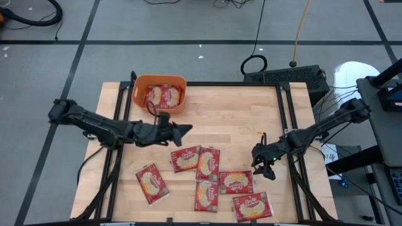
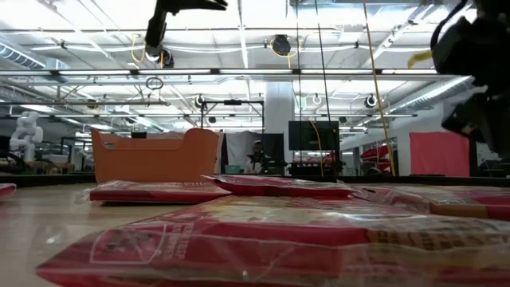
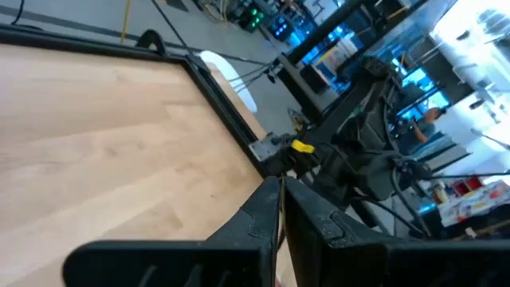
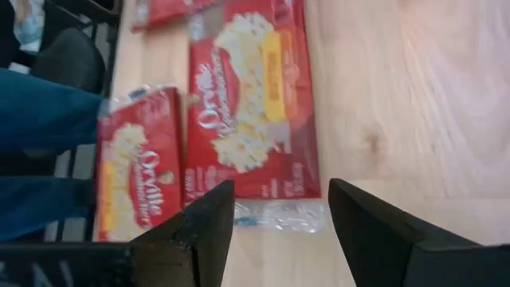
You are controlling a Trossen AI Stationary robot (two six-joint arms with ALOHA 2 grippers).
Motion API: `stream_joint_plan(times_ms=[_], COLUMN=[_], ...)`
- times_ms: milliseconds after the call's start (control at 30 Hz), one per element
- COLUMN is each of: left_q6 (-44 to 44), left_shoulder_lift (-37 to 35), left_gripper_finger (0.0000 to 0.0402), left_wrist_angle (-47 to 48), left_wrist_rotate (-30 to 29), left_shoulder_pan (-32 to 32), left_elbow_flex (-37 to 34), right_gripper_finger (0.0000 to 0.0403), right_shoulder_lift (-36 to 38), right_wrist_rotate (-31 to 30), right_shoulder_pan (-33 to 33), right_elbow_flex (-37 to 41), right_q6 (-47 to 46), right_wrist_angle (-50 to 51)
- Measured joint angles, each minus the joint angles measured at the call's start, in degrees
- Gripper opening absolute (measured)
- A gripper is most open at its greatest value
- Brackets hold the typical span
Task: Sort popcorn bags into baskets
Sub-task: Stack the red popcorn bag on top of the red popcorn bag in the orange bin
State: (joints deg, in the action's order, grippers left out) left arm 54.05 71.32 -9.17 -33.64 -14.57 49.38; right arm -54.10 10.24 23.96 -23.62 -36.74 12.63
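Right end effector [image 1: 264,164] wide, empty, above flat red popcorn bag [image 1: 235,182]; left end effector [image 1: 186,129] closed, near orange plastic basket [image 1: 139,88].

The pale wooden worktop [image 1: 239,119] holds red popcorn bags under and beside the right hand [image 1: 262,164] and lies bare ahead of the left hand [image 1: 185,130]. A black frame rail [image 1: 287,113] runs along the worktop's edge just behind the right hand. Well beyond that hand, on the grey floor [image 1: 188,25], lie a looped black cable [image 1: 254,64], a yellow cable [image 1: 301,28] and a flat black device [image 1: 295,76], with a white rounded object [image 1: 352,75] beside it. Left of the right hand, off the worktop's edge, a person's legs in blue jeans [image 4: 40,119] show. Across the room stand a dark screen [image 2: 312,135], a red panel [image 2: 440,153] and a white figure [image 2: 26,131].
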Motion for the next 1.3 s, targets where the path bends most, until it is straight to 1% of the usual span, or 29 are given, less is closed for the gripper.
stream_joint_plan(times_ms=[167, 267, 400, 600, 733, 867, 967, 1033, 1100, 1300], left_q6=[-0.19, 0.06, 0.13, -0.14, -0.04, 0.1, 0.12, 0.41, 0.51, -0.26], left_shoulder_lift=[3.9, 5.23, 5.6, 5.56, 5.56, 5.56, 5.56, 5.56, 5.56, 5.56], left_gripper_finger=[0.0024, 0.0024, 0.0024, 0.0024, 0.0024, 0.0024, 0.0024, 0.0024, 0.0024, 0.0024], left_wrist_angle=[0.95, 0.93, 0.98, 1.09, 1.38, 1.73, 1.69, 1.7, 1.69, 1.69], left_wrist_rotate=[-0.01, -0.01, -0.01, -0.01, -0.01, -1.0, -1.39, -1.39, -1.39, -1.4], left_shoulder_pan=[-0.21, -0.21, -0.21, -0.21, -0.21, -0.19, -0.19, -0.19, -0.19, -0.19], left_elbow_flex=[3.51, 4.43, 4.51, 4.51, 4.51, 4.51, 4.51, 4.51, 4.51, 4.51], right_gripper_finger=[0.0195, 0.0186, 0.0172, 0.0163, 0.0162, 0.0161, 0.0152, 0.0138, 0.0114, 0.0014], right_shoulder_lift=[-1.22, -1.36, -1.48, -3.92, -6.72, -10.47, -13.38, -15.23, -16.43, -16.43], right_wrist_rotate=[1.9, 1.72, 1.54, 1.61, 1.74, 1.89, 1.92, 1.92, 2.38, 3.78], right_shoulder_pan=[-0.02, -0.02, -0.02, -0.02, -0.02, 0.14, 0.26, 0.26, 0.26, 0.66], right_elbow_flex=[5.58, 7.88, 10.42, 15.07, 16.11, 16.07, 16.07, 16.03, 16.0, 16.0], right_q6=[-1.34, -1.87, -0.72, -1.39, -1.33, -1.4, -1.51, -1.41, -1.2, -5.5], right_wrist_angle=[-8.56, -11.24, -13.9, -23.56, -29.89, -33.66, -36.31, -38.81, -40.68, -43.09])
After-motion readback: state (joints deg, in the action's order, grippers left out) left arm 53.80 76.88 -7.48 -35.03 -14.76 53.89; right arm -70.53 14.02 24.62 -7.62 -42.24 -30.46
